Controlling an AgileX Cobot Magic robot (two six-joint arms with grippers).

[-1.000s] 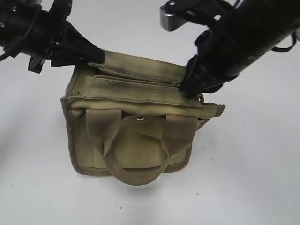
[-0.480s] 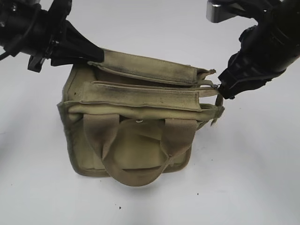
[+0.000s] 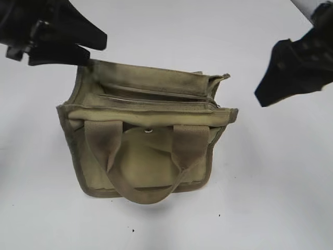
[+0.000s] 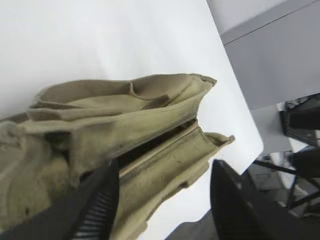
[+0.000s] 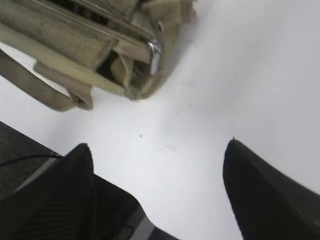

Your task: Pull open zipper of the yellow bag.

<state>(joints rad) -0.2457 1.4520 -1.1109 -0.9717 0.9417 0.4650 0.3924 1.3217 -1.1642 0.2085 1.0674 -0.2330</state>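
Observation:
The yellow bag (image 3: 151, 156) stands on the white table with its handles toward the camera. Its zipper (image 3: 156, 97) runs along the top, with the silver pull tab (image 3: 216, 105) at the right end. My left gripper (image 3: 96, 50) hovers open at the bag's back left corner. In the left wrist view the bag (image 4: 125, 115) shows a dark gap along the zipper (image 4: 155, 160), and the near flap lies below my open left gripper (image 4: 165, 167) fingers. My right gripper (image 3: 268, 73) is open, off to the right of the bag. The right wrist view shows the pull tab (image 5: 155, 52) hanging free, far from my right gripper (image 5: 157, 150).
White tabletop (image 3: 270, 198) surrounds the bag on all sides. In the left wrist view the table's edge (image 4: 252, 130) is near, with a grey surface and dark frames (image 4: 302, 120) beyond. A dark strip (image 5: 20, 150) shows at the lower left of the right wrist view.
Both grippers have opened and let go. The right gripper released the pull tab and drew back to the right; the left one lifted off the bag's corner. The bag settled slightly left.

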